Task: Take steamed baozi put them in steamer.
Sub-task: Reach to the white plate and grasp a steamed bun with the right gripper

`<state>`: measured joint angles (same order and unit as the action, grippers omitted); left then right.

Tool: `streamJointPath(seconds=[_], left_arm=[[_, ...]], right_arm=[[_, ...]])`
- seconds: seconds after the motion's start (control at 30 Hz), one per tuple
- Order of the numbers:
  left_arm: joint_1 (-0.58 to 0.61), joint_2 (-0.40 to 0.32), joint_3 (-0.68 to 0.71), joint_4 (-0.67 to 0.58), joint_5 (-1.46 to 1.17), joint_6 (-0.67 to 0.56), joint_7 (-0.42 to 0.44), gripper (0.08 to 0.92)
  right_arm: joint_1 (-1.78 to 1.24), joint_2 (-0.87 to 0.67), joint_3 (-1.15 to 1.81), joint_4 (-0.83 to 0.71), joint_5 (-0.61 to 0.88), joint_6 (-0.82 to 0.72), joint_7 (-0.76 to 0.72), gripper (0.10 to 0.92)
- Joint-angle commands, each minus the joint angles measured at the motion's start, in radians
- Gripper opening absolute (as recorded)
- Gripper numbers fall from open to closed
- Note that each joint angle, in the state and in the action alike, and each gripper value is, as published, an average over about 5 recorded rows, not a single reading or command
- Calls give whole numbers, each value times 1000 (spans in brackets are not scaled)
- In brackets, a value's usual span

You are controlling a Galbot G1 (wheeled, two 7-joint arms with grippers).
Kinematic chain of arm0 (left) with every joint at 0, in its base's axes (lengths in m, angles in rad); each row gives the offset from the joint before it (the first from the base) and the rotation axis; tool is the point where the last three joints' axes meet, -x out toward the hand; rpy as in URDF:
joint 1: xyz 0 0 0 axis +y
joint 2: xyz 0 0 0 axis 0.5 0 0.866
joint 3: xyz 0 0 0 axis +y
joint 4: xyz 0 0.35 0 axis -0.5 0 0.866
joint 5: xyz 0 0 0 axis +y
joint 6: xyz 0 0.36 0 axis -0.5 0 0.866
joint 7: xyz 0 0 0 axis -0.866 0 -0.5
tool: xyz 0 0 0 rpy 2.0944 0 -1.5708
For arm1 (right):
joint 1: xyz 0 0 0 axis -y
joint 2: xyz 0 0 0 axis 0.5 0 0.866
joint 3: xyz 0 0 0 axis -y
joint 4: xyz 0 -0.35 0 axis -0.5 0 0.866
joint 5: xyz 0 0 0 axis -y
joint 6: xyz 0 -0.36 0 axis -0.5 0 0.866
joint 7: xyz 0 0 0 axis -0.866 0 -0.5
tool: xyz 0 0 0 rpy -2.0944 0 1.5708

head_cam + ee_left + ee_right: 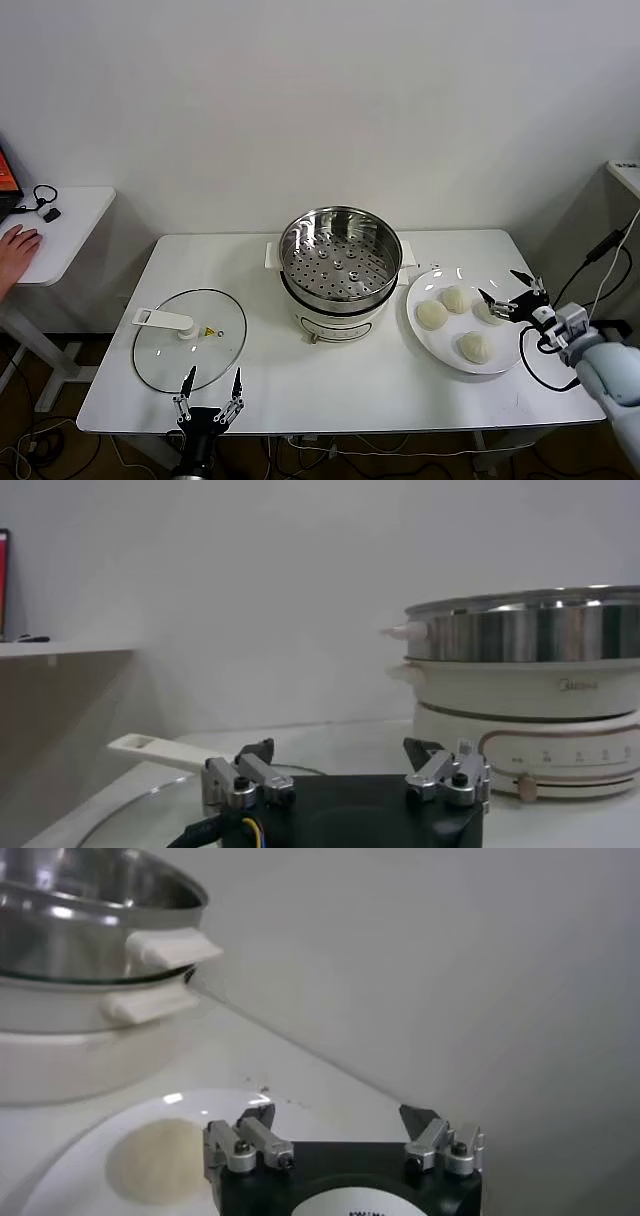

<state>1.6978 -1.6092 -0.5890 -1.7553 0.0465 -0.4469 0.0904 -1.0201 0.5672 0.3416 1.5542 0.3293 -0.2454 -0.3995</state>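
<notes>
Four cream-white baozi lie on a white plate at the table's right: one far, one left, one near, and one partly behind my right gripper. My right gripper is open, over the plate's right edge beside that bun. One baozi shows in the right wrist view, by the open right gripper. The shiny steamer stands empty on its white cooker base at mid-table; it also shows in the left wrist view. My left gripper is open at the front edge.
A flat glass lid with a white handle lies at the table's left, just beyond my left gripper. A side table with a person's hand is at far left. Cables hang off the right arm.
</notes>
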Motion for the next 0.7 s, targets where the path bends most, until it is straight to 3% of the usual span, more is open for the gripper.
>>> streamJointPath(seconds=[0.03, 0.23, 0.43, 0.7], left_arm=[[2, -26, 9, 5, 12, -9, 0, 823], [5, -23, 8, 3, 21, -19, -1, 823], [5, -22, 16, 6, 29, -27, 0, 823], [9, -25, 25, 12, 48, -47, -1, 823]], right_arm=[[515, -213, -505, -123, -50, -96, -243, 823], [971, -232, -1016, -224, -15, -23, -387, 823], [1425, -138, -1558, -371, 20, 83, -541, 823], [1655, 36, -1906, -567, 55, 236, -672, 823]])
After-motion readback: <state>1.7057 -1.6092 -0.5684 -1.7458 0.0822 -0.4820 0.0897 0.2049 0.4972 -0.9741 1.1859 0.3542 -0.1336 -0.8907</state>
